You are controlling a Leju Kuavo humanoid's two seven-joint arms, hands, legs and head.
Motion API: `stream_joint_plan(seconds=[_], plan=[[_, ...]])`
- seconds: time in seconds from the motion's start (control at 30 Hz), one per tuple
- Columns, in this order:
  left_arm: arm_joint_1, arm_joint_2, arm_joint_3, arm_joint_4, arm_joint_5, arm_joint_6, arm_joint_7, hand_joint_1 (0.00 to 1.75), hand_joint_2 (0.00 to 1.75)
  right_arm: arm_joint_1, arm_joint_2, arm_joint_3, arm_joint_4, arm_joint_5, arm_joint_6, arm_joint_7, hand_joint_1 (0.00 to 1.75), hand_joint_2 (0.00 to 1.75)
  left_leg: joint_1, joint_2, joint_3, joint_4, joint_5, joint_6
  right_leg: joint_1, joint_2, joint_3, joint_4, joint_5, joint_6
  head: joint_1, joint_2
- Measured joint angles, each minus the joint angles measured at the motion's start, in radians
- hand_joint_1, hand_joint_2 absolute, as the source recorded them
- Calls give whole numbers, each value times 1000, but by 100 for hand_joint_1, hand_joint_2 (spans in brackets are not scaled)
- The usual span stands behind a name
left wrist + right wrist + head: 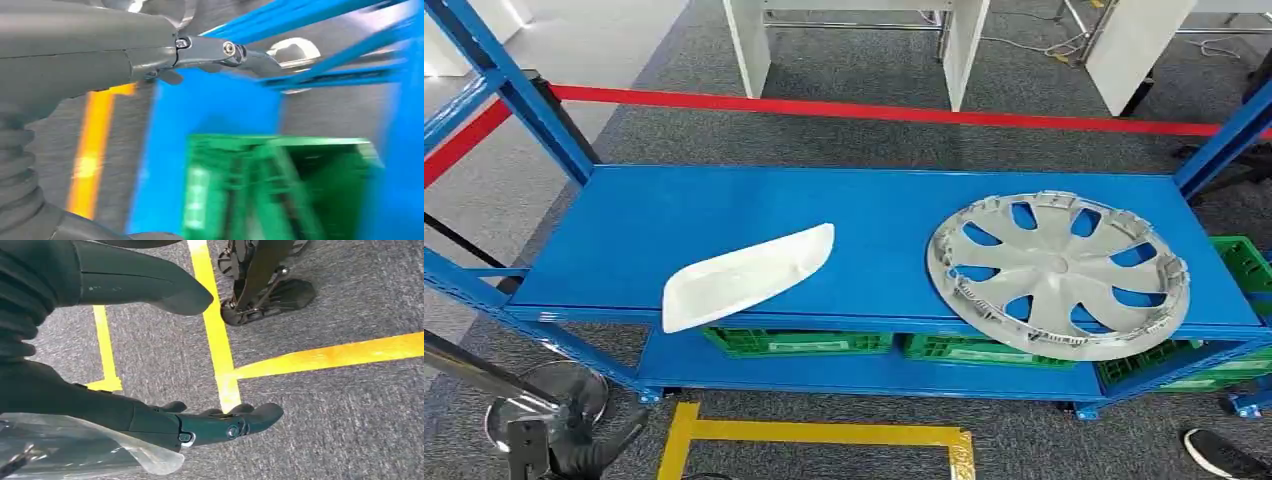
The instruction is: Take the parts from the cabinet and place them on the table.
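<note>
**Parts both still on the shelf, nothing moved yet**

Parts first: the white curved cover [749, 275] sits lower left of centre in the head view, on the blue shelf [724, 210] right at its front edge. The silver hubcap [1059, 272] lies at the right, its near rim overhanging that front edge a bit. The two are well apart. So by my read the task hasn't really started, both pieces need picking up and carrying over to the worktop.

The left robot hand [150, 55] is down low by the rack's lower level, near a green crate [280, 185], fingers stretched out with nothing in them. That view is pretty blurry though. The right robot hand [150, 365] hangs over grey carpet with yellow floor tape [220, 355], thumb and fingers apart, holding nothing. There's some clear plastic wrap [75, 445] close to the wrist.
</note>
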Motion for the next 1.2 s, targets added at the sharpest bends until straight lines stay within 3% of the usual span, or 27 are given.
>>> stream_joint_plan(seconds=[0.43, 0.77, 0.87, 1.2], plan=[[76, -25, -164, -404, 117, 107, -100, 0, 175, -19, 19, -101, 13, 129, -31, -27, 0, 175, 0, 0, 0, 0, 0, 0, 0, 0, 0, 0, 0, 0, 0, 0], [126, 47, -383, -545, -30, 283, -144, 0, 175, -28, 26, -146, 17, 206, -41, -45, 0, 175, 0, -1, 0, 0, 0, 0, 0, 0, 0, 0, 0, 0, 0, 0], [128, 74, -433, -551, -99, 326, -137, 0, 175, -30, 26, -148, 18, 223, -42, -48, 0, 175, 0, -1, 0, 0, 0, 0, 0, 0, 0, 0, 0, 0, 0, 0], [86, 182, -586, -523, -342, 438, -3, 0, 175, -32, 26, -148, 20, 263, -36, -48, 0, 175, 0, 0, 0, 0, 0, 0, 0, 0, 0, 0, 0, 0, 0, 0]])
